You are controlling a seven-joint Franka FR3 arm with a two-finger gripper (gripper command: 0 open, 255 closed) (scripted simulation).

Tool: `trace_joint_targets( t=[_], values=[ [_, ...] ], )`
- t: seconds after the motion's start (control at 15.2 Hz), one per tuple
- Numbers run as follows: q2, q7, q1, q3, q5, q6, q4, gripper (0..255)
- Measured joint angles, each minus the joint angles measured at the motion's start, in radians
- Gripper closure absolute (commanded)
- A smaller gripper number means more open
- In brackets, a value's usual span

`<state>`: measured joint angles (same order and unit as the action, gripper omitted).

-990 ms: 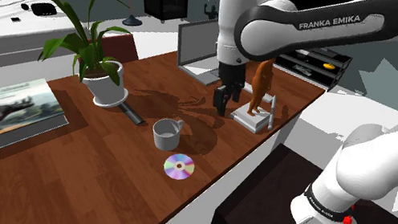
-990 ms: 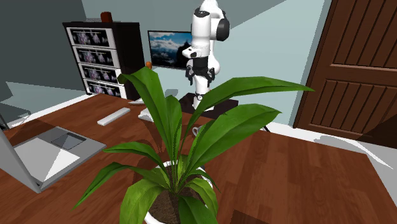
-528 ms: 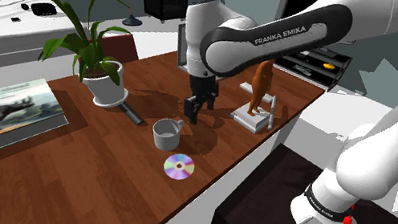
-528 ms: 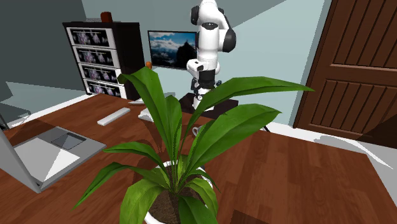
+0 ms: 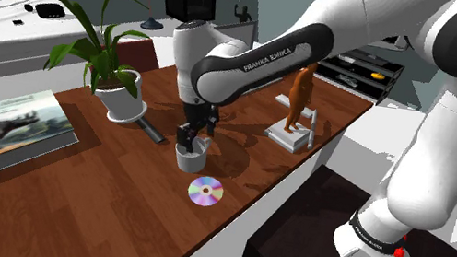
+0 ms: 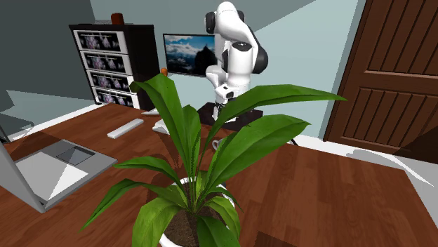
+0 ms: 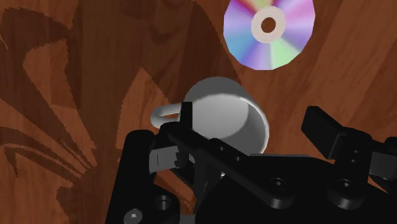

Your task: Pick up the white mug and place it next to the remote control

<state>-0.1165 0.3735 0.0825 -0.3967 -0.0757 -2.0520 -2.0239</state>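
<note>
Gripper (image 5: 189, 136) low over white mug (image 5: 190, 156), centre of shoulder view, jaws spread wide. Wrist view: mug upright between fingers (image 7: 188, 124), one close by handle side, other clear of wall, nothing clasped. Mug stands on wooden counter (image 5: 114, 199). Shiny disc (image 5: 205, 189) just below mug in frame. Dark remote (image 5: 151, 129) left of mug, beside plant pot (image 5: 119, 102).

We list one white mug (image 7: 229, 121): plain, upright, mouth open, loop handle to one side. It stands between the spread jaws, close by one and clear of the other. We list one remote control (image 5: 150, 129): dark, slim, lying flat, near the jaws but outside them.
</note>
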Motion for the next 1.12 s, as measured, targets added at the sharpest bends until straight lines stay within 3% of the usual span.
trace_joint_targets(
  t=[0.4,1.12],
  values=[
    [-0.207,0.093,0.055,0.003,-0.091,-0.023,0.176,0],
    [-0.261,0.115,0.064,0.014,-0.119,-0.104,0.145,0]
  ],
)
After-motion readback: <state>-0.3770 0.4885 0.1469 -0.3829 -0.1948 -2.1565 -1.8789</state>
